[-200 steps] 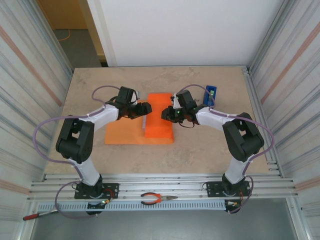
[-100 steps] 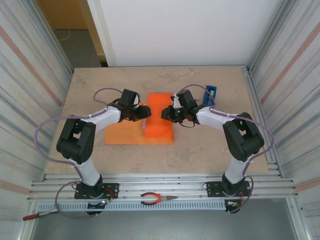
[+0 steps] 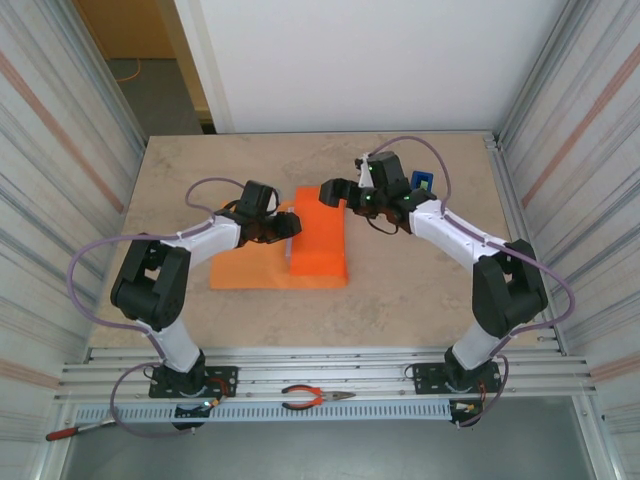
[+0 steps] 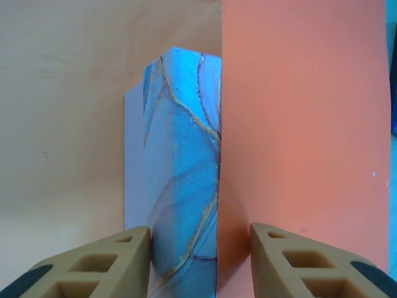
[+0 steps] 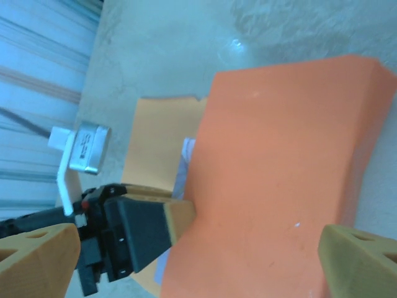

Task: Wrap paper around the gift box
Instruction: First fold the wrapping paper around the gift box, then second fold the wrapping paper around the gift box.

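I read right end effector (image 5: 198, 248) wide open by the paper's (image 5: 279, 155) far edge — left end effector (image 4: 200, 248) narrower, open astride the gift box (image 4: 180, 180) edge.

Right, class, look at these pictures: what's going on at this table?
Two robot arms are wrapping a gift box in orange paper. The paper is draped over the box, with one part lying flat on the table. A blue marbled side of the box is uncovered. The left gripper sits low at that side, its fingers either side of the paper's edge; whether they pinch it is unclear. The right gripper hovers wide open above the paper's far end.
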Robot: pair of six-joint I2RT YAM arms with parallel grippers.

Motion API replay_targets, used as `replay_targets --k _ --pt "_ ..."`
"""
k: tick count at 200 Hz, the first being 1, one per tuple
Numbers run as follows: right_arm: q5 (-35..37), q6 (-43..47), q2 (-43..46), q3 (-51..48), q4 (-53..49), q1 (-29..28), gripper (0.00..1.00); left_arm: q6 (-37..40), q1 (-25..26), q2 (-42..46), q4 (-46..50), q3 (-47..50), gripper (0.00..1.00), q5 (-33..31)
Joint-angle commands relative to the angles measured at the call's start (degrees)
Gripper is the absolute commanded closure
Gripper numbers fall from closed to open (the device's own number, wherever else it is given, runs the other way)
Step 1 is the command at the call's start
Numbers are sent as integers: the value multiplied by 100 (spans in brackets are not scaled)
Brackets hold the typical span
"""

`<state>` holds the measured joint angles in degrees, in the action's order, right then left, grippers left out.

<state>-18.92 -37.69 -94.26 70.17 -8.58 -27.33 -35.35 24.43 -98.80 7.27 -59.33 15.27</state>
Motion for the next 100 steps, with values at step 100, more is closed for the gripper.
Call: replay_targets --k 100 --pt "806 -1004 756 -1225 838 971 2 -176 54 3 231 406 63 -336"
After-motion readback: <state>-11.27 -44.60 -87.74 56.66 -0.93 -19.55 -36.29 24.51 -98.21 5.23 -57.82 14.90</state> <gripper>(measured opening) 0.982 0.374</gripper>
